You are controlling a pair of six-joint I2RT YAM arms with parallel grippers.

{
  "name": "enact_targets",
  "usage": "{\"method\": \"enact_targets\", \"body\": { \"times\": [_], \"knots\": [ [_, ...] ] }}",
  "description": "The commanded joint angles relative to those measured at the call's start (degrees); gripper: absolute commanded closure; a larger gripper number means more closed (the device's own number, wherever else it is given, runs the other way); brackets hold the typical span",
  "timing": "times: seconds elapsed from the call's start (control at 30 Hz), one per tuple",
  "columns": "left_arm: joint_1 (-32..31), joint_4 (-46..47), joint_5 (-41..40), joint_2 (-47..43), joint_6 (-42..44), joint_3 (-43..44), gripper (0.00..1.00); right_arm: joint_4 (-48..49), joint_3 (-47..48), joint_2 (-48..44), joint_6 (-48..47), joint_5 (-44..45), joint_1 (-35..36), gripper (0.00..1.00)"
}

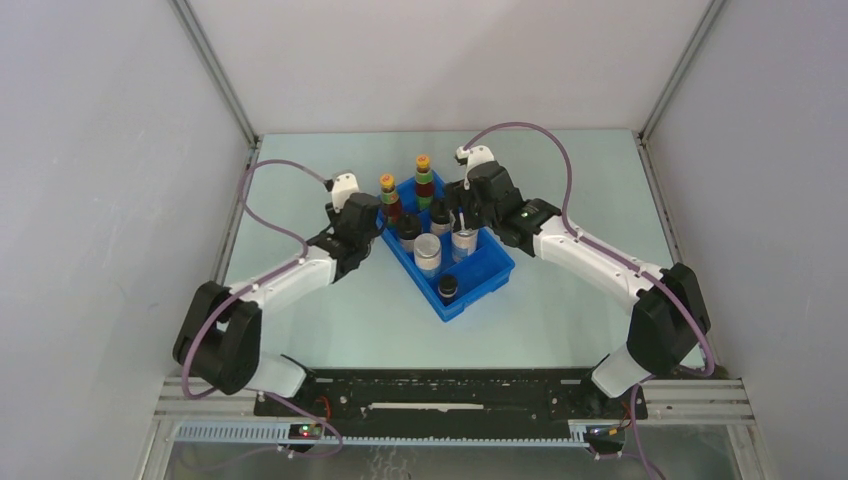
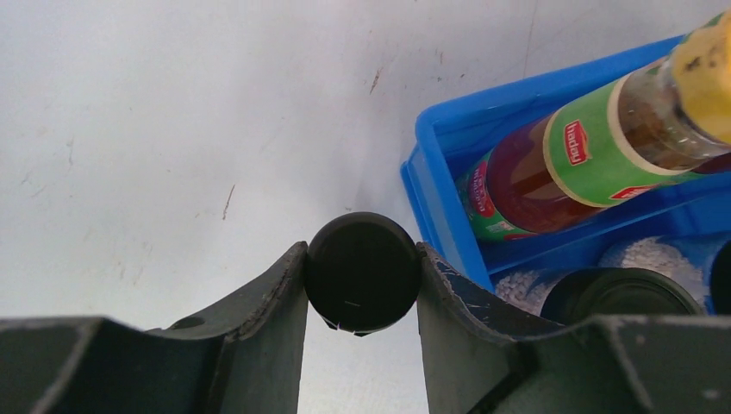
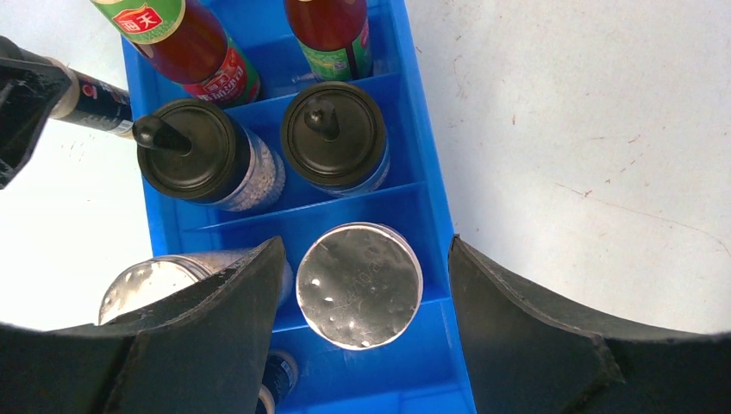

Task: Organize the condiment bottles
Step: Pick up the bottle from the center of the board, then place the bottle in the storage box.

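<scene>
Left wrist: left gripper clamped on 1 black-lid jar just outside the tray; right wrist: right gripper wide open, straddling a silver-top jar.

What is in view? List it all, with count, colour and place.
tray: one, blue, divided, mid-table, set at a slant.
red bottles: two, dark red with green, yellow and orange tops, far end of the tray.
black-lidded jars: three, in the tray; two in the row next to the bottles, one at the near end.
silver-topped jars: two, in the tray's third row.
held jar: one, black lid, just outside the tray's left corner.
table: one, pale green.
walls: pale grey, around the table.
arms: two, white and black, one on each side of the tray.
left gripper: dark, shut on the held jar.
right gripper: dark, open, astride one silver-topped jar.
</scene>
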Motion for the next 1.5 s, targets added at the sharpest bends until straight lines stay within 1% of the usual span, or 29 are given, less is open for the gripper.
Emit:
{"method": "enact_targets", "body": {
  "times": [0.0,0.27,0.47,0.77,0.97,1.17,1.47],
  "knots": [
    [0.15,1.27,-1.69,-4.78,-0.62,-2.01,1.00,1.10,0.63,-3.35,-0.50,1.38,-0.17,0.22],
    [-1.04,-5.13,-2.56,-11.80,-1.44,-3.77,1.00,1.10,0.64,-4.38,0.18,1.06,-0.96,0.21],
    [-3.41,-11.32,-2.91,-16.77,-0.51,-3.64,1.00,1.01,0.63,-5.65,1.34,0.81,-2.28,0.22],
    [-11.23,-22.69,-4.07,-22.26,1.46,-0.74,1.00,1.13,0.66,-6.37,2.89,-0.82,-6.70,0.22],
    [-15.92,-29.59,-4.60,-25.59,1.00,1.18,1.00,1.31,0.58,-6.35,3.41,-1.87,-9.52,0.22],
    [-19.83,-33.86,-4.25,-28.05,0.54,2.40,1.00,2.07,0.68,-5.92,3.52,-2.57,-11.19,0.22],
    [-24.82,-39.39,-4.25,-28.65,2.88,6.95,1.00,2.24,0.70,-5.65,3.35,-2.48,-12.45,0.22]
  ]
}}
